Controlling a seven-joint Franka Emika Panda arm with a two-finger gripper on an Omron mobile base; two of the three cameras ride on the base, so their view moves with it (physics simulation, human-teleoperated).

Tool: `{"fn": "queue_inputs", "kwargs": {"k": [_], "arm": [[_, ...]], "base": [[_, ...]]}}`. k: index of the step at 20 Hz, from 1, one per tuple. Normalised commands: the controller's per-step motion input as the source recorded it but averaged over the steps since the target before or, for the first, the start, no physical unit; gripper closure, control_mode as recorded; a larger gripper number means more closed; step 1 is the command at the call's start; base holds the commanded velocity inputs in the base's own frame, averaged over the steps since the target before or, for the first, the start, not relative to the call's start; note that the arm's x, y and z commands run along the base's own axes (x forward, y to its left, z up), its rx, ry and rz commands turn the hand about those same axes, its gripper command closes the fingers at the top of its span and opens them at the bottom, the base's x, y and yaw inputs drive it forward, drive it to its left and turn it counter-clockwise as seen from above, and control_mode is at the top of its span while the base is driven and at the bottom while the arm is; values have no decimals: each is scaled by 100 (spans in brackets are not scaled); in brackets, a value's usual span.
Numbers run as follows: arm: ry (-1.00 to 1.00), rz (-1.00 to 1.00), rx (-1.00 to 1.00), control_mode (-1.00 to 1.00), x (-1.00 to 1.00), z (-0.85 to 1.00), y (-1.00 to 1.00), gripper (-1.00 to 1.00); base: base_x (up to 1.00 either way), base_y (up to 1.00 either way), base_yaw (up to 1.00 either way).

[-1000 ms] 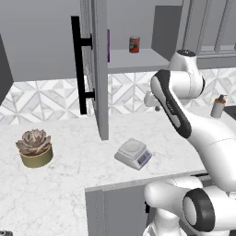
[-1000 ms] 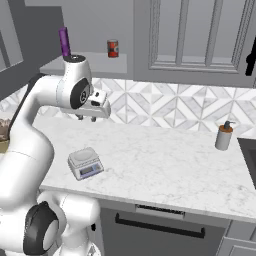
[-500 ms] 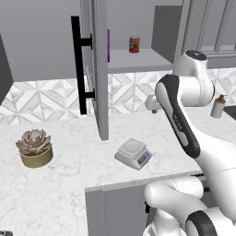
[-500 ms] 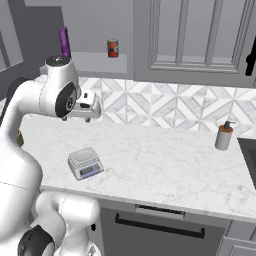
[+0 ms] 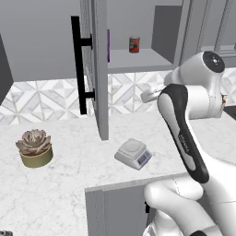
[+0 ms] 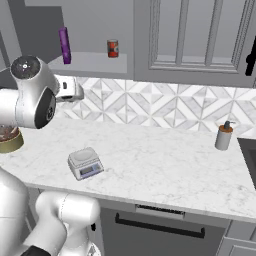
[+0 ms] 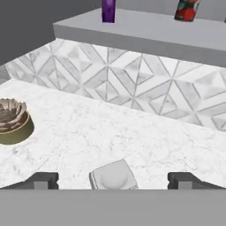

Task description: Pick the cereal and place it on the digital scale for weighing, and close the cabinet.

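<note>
The big white desk [image 6: 165,165] is seen under the grey cabinet [image 5: 99,69], and the cabinet door is swung wide open, with its long black handle [image 5: 78,69] sticking out. The shelf [image 6: 95,62] inside is where the cereal [image 6: 64,45] is found: the thin purple box is stood upright near the front, well apart from the small red can [image 6: 113,48]. The digital scale [image 6: 85,163] is set low on the desk, near the front edge, and nothing is lying on its round top. A little plant pot [image 5: 34,148] is sat off to one side.

The hand [image 7: 112,180] is held out in the air above the desk, below the shelf. Its two fingers are spread far apart, and nothing is held between them.

The cereal has to be fetched first. For this to be done well, the hand should be lifted up to the shelf and pointed at the box. The box should be taken across its thin sides. The open door and the can should not be bumped.
</note>
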Motion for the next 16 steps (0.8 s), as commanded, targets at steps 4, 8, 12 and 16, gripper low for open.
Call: {"fn": "queue_inputs", "kwargs": {"k": [4, 8, 12, 16], "arm": [[-25, 7, 0, -100, -1, 81, 24, -100], [-19, 10, 0, -100, -3, 84, 2, -100], [-23, 11, 8, -100, -1, 59, 0, -100], [-15, 8, 10, -100, 19, 26, 2, -100]], "base": [[0, 0, 0], [0, 0, 0], [0, 0, 0], [0, 0, 0]]}}
